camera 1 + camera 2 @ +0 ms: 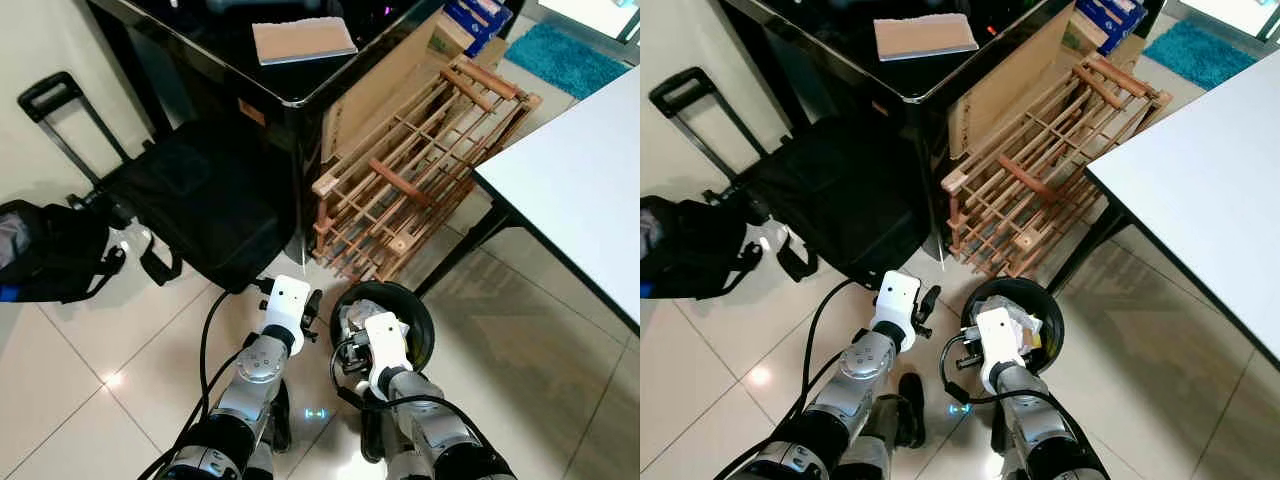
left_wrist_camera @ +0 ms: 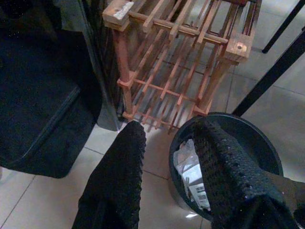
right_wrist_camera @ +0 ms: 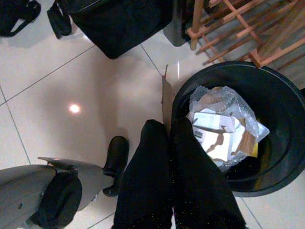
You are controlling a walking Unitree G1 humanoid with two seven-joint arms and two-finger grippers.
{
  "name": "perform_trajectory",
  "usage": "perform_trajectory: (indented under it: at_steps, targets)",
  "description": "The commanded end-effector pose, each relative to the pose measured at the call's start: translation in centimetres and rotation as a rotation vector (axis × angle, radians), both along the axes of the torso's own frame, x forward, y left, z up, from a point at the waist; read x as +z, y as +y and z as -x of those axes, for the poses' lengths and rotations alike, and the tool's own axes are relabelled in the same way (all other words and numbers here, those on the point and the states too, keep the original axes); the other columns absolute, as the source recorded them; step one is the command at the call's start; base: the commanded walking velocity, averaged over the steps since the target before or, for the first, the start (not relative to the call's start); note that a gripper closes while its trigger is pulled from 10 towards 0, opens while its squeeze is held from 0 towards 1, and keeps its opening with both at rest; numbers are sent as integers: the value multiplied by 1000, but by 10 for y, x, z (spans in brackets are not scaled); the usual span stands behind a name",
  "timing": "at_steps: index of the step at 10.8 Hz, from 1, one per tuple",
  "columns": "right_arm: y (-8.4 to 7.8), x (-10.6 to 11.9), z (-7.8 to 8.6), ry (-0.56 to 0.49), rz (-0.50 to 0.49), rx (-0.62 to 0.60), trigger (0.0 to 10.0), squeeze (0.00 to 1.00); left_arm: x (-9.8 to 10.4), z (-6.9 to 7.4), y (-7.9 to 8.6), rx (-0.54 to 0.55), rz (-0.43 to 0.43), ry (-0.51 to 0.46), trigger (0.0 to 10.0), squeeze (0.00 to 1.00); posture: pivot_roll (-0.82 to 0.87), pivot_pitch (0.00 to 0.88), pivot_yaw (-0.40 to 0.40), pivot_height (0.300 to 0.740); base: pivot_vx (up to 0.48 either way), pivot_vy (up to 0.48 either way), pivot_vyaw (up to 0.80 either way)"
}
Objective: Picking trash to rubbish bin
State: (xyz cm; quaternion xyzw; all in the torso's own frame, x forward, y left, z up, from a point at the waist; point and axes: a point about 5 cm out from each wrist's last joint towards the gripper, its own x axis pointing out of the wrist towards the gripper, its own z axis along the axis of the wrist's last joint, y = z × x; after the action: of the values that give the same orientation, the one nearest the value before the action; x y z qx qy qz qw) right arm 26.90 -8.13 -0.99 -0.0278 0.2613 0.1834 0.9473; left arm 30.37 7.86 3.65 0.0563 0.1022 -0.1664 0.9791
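Note:
A round black rubbish bin (image 1: pixel 424 322) stands on the tiled floor in front of me, holding bubble wrap and white packaging (image 3: pixel 219 131). My right gripper (image 3: pixel 170 125) hovers at the bin's near rim (image 3: pixel 286 119), shut on a thin piece of brown cardboard (image 3: pixel 166 102) that stands edge-on just outside the rim. My left gripper (image 2: pixel 167 126) is open with nothing between its fingers, held a little left of the bin (image 2: pixel 257 138) and above the floor.
A wooden rack (image 1: pixel 410 170) stands beside a black table (image 1: pixel 290 90) just behind the bin. A black bag (image 1: pixel 200 200) and a backpack (image 1: pixel 50 250) lie to the left. A white table (image 1: pixel 590 170) stands to the right. My foot (image 3: pixel 114 157) is close by.

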Motion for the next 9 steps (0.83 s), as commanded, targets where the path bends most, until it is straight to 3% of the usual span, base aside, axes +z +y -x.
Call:
perform_trajectory:
  at_steps: [1,9]
  targets:
    - [-1,-9,9,37,9,2,10000,0,-9,7,-1,-10,-2,39,10000,0,13,335,6,740,0,0,0]
    - [-13,-19,14,79,84,-61,10000,0,-11,6,6,-6,-20,47,10000,0,22,360,7,740,0,0,0]
